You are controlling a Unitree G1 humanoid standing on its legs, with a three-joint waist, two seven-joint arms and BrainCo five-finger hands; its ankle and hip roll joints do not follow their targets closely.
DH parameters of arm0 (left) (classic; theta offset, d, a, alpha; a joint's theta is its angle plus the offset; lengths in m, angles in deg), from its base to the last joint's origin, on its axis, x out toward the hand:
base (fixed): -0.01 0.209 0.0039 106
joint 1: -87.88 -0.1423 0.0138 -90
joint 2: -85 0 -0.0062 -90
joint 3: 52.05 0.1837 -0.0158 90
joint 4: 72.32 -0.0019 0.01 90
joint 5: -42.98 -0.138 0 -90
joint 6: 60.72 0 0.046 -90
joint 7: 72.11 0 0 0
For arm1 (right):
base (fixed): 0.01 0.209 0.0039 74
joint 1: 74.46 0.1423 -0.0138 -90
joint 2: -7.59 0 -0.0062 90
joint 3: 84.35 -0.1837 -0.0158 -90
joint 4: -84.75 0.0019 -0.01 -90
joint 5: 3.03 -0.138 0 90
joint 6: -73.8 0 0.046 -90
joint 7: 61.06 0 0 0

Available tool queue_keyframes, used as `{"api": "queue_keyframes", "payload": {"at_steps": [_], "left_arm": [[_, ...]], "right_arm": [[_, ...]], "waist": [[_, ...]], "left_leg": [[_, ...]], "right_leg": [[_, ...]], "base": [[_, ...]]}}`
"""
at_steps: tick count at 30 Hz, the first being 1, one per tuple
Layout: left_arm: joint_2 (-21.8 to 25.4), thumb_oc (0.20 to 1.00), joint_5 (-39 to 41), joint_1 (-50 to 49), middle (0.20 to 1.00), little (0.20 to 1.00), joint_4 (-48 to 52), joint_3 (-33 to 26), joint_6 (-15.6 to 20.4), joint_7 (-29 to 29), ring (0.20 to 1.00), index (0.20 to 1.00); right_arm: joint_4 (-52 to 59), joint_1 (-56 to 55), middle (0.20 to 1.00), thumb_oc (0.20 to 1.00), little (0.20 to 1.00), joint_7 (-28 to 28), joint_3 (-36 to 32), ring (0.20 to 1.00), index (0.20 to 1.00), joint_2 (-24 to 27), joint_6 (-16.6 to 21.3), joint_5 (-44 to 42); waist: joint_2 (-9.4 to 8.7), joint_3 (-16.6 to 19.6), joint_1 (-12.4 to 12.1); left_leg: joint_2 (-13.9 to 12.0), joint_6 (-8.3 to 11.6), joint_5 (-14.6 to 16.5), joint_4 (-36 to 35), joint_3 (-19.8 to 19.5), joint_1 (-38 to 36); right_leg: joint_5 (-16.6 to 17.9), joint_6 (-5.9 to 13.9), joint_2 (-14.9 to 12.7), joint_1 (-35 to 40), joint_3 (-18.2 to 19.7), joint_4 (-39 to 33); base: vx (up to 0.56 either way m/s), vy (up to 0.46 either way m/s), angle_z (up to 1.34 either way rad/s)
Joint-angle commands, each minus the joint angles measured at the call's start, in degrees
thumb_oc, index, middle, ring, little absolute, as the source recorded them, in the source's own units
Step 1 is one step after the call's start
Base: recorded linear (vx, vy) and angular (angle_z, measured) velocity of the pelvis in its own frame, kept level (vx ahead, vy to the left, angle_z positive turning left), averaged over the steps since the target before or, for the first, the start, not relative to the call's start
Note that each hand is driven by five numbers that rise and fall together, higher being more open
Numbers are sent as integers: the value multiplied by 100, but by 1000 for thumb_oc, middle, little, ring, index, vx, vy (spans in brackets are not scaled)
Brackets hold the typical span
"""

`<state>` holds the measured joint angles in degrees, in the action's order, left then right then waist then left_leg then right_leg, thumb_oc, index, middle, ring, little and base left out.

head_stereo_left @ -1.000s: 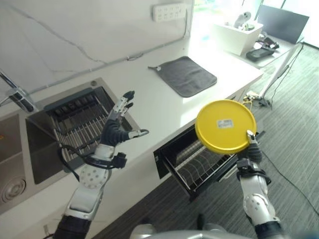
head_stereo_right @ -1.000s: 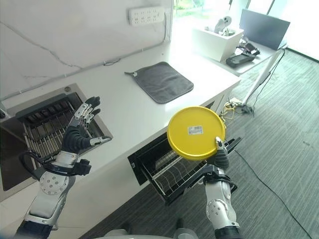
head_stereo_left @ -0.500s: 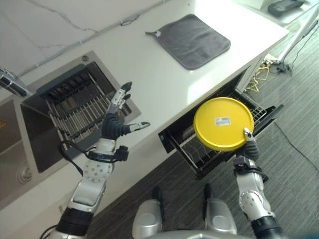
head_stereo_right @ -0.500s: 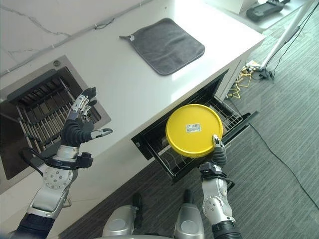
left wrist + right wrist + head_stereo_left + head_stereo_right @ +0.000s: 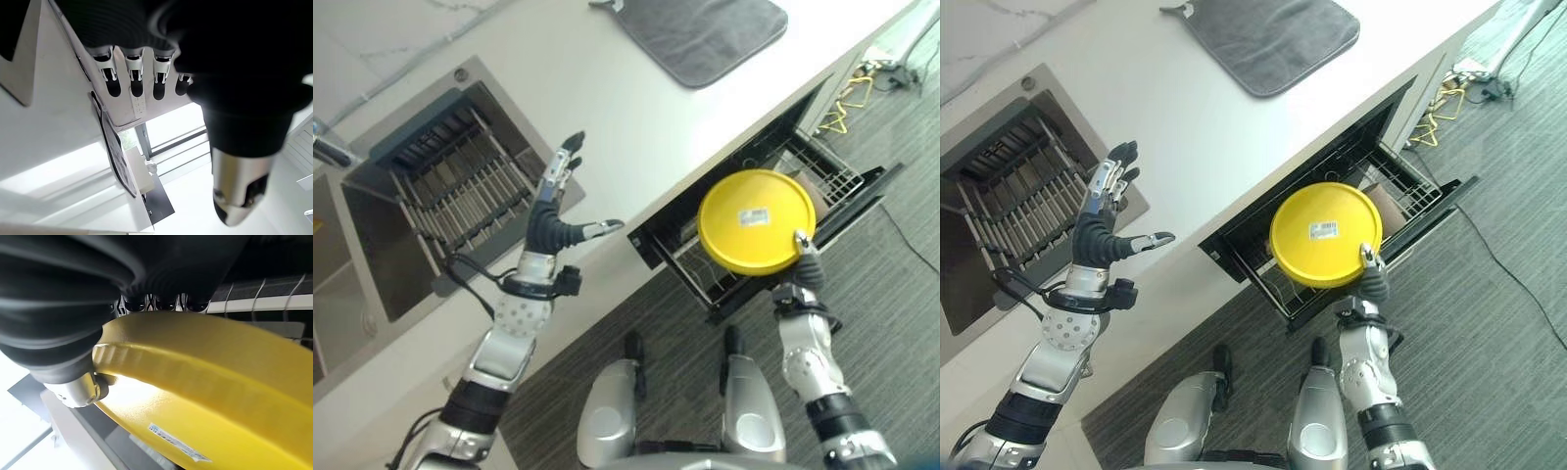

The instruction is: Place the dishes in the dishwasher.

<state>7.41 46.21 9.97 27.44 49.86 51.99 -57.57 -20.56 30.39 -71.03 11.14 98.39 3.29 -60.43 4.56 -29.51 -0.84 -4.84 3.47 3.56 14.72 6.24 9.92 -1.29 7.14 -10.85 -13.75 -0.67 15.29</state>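
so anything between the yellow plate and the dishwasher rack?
Yes, a tan object in the rack, partly hidden by the plate. The right hand holds the yellow plate by its edge above the pulled-out dishwasher rack. The wire slots that show past the plate are not all bare; the part under it is hidden. The left hand hovers open over the counter.

A kitchen corner sitting inside an office-like room.

A white countertop (image 5: pixel 636 117) is running along the wall, carrying a recessed sink (image 5: pixel 450 196) with a metal rack in it and a grey drying mat (image 5: pixel 705 34). Below it a dishwasher drawer (image 5: pixel 773 215) with wire racks is standing pulled out. Grey carpet (image 5: pixel 1489 323) is covering the floor, with cables trailing across it.
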Motion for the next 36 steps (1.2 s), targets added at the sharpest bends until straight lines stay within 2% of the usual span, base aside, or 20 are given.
{"api": "queue_keyframes", "payload": {"at_steps": [1, 7, 14, 17, 19, 22, 25, 28, 32, 36], "left_arm": [[240, 1000, -187, 266, 1000, 1000, 180, -104, 261, 175, 1000, 1000], [352, 1000, -131, 770, 1000, 1000, 47, -20, 62, 99, 1000, 1000], [563, 1000, 93, 1195, 1000, 1000, -207, 31, 68, -117, 1000, 1000], [666, 1000, 183, 1311, 1000, 1000, -258, 43, 71, -189, 1000, 1000], [757, 1000, 295, 1511, 1000, 1000, -311, 97, 57, -322, 1000, 1000], [802, 1000, 436, 1618, 1000, 1000, -398, 129, 67, -421, 1000, 1000], [841, 1000, 548, 1680, 1000, 1000, -469, 178, 21, -465, 1000, 1000], [907, 1000, 589, 1675, 1000, 1000, -508, 193, 80, -437, 1000, 1000], [1212, 1000, 720, 1729, 1000, 1000, -489, 191, 165, -647, 1000, 1000], [1351, 1000, 700, 1852, 1000, 1000, -531, 255, 162, -720, 1000, 1000]], "right_arm": [[595, 632, 200, 200, 200, -120, -325, 200, 200, -48, 102, 307], [552, 1451, 200, 200, 200, -628, -270, 200, 200, 252, -358, 540], [317, 2216, 200, 200, 200, -1305, -250, 200, 200, 553, -1008, 905], [-84, 2418, 200, 200, 200, -1623, -202, 200, 200, 611, -1288, 1054], [-679, 2725, 200, 200, 200, -2101, -82, 200, 200, 648, -1559, 1634], [-1215, 2959, 200, 200, 200, -2390, -20, 200, 200, 718, -1773, 1783], [-1907, 3168, 200, 200, 200, -2689, 152, 200, 200, 814, -2149, 1985], [-2195, 3205, 200, 200, 200, -2869, 261, 200, 200, 853, -2210, 1889], [-2874, 3497, 200, 200, 200, -3121, 382, 200, 200, 952, -2108, 1995], [-3181, 3823, 200, 200, 200, -3373, 588, 200, 200, 1131, -2281, 2797]], "waist": [[-196, 88, -79], [-300, 19, -220], [-441, 6, -426], [-495, -15, -510], [-580, -24, -624], [-647, 4, -703], [-728, 78, -787], [-794, 104, -837], [-934, 85, -1070], [-946, 10, -1180]], "left_leg": [[153, -310, 294, 294, -737, 151], [171, -337, 232, 223, -718, 219], [194, -388, 233, 243, -772, 306], [199, -404, 239, 261, -823, 333], [200, -395, 228, 212, -873, 339], [181, -372, 221, 157, -923, 295], [133, -319, 184, -5, -936, 176], [93, -296, 170, -70, -913, 125], [63, -293, 183, -12, -997, 221], [130, -315, 186, 96, -1096, 389]], "right_leg": [[-159, -173, -271, 215, -402, 228], [-75, -167, -273, 175, -469, 129], [-60, -158, -210, 143, -579, 147], [-53, -173, -173, 165, -628, 134], [-17, -175, -134, 237, -717, 29], [-3, -179, -100, 342, -760, -82], [54, -166, -57, 516, -821, -328], [96, -153, -32, 591, -855, -441], [125, -122, 26, 586, -974, -408], [103, -112, 45, 497, -1028, -282]], "base": [[-166, -29, 3], [-79, -33, 1], [-36, -56, 9], [-16, -56, 1], [-29, -77, 20], [9, -30, 23], [42, 2, 8], [47, -34, 10], [42, -102, 8], [-2, -59, 21]]}}
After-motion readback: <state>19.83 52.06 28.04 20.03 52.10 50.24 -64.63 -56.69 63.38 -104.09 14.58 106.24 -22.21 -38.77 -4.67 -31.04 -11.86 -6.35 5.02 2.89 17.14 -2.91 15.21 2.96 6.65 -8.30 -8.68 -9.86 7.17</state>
